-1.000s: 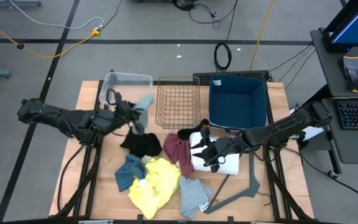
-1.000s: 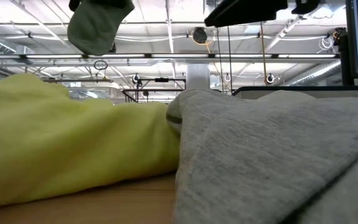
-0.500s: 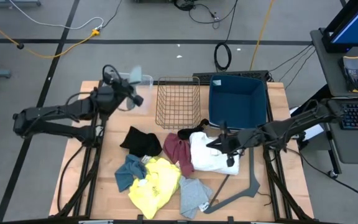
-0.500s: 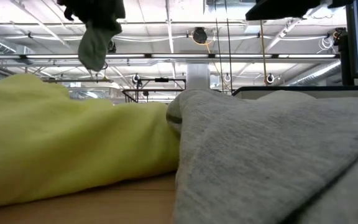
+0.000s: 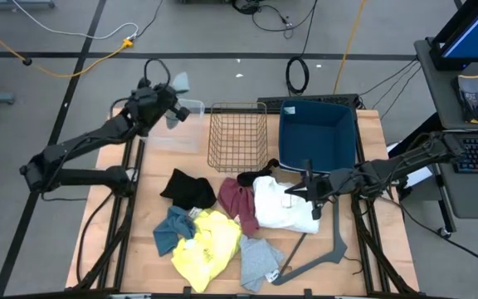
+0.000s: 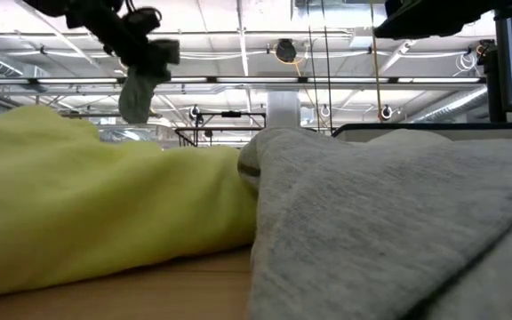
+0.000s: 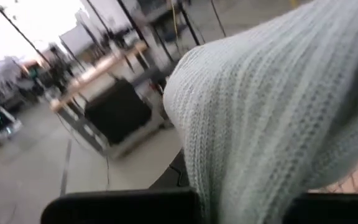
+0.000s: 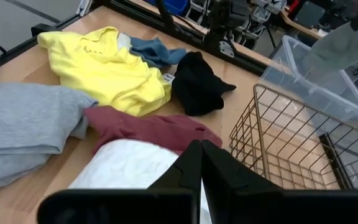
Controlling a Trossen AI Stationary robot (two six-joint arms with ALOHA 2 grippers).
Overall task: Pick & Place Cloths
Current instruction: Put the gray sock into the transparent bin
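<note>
My left gripper (image 5: 163, 98) is shut on a pale grey knit cloth (image 5: 179, 81) high over the far edge of the clear bin (image 5: 181, 124). In the low view this cloth (image 6: 137, 96) dangles under the gripper (image 6: 145, 55). My right gripper (image 5: 309, 190) is shut and empty above the right side of the white cloth (image 5: 280, 208). Its closed fingertips (image 8: 201, 155) show over the white cloth (image 8: 126, 168). On the table lie the maroon (image 5: 237, 203), black (image 5: 189, 189), teal (image 5: 171, 228), yellow (image 5: 206, 245) and grey (image 5: 260, 262) cloths. My left gripper pinches the pale grey cloth between its two fingers at its upper part (image 7: 241, 193). The fingers point nearly level to the right. The cloth hangs slack below them (image 6: 135, 102), clear of the table and the bin.
A wire basket (image 5: 237, 133) and a blue bin (image 5: 316, 137) stand along the far edge, right of the clear bin. A grey angled bar (image 5: 326, 249) lies near the front right. Two cloths (image 6: 105, 204) fill the low view close to the camera.
My left gripper has swung with the pale grey cloth from above the clear bin's near edge toward the table's far left corner, over the clear bin, rolling as it went. My right gripper has drawn back toward the right edge off the white cloth and has shut empty.
</note>
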